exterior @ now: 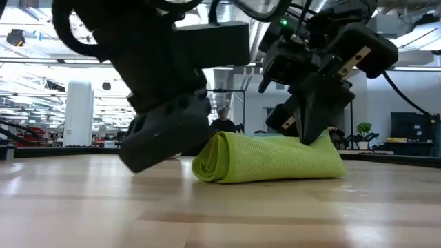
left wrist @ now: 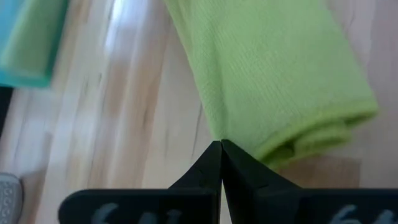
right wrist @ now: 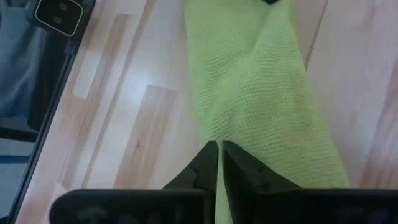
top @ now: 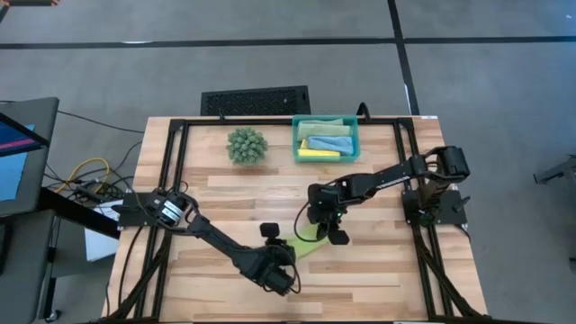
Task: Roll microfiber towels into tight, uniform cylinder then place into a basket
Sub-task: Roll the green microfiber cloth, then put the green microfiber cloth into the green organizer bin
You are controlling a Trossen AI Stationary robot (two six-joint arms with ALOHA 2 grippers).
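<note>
Lime green microfiber towel (exterior: 272, 160) lay rolled into a loose cylinder on the light wooden slat table (top: 378, 279), roughly mid-table toward the front edge, one open spiral end facing the low camera. Left gripper (left wrist: 221, 155) sat clenched, fingers pressed together with nothing between them, tip touching the edge of the roll near its open end; the low view showed it down at table level beside that end. Right gripper (right wrist: 220, 155) was at the other end of the roll, fingers nearly together and pinching a fold of the lime cloth, coming down on it from above. Small rectangular translucent teal plastic basket (top: 325, 121) stood at the back of the table, well apart from the roll, with a yellow towel (top: 317, 155) along its front side and a light blue towel (top: 331, 143) behind it, plus a sage green one (top: 324, 128) at the back. Round spiky green plant ball (top: 247, 145) sat just left of the basket, and a black slotted grille (top: 256, 100) lay beyond the table's back edge.
</note>
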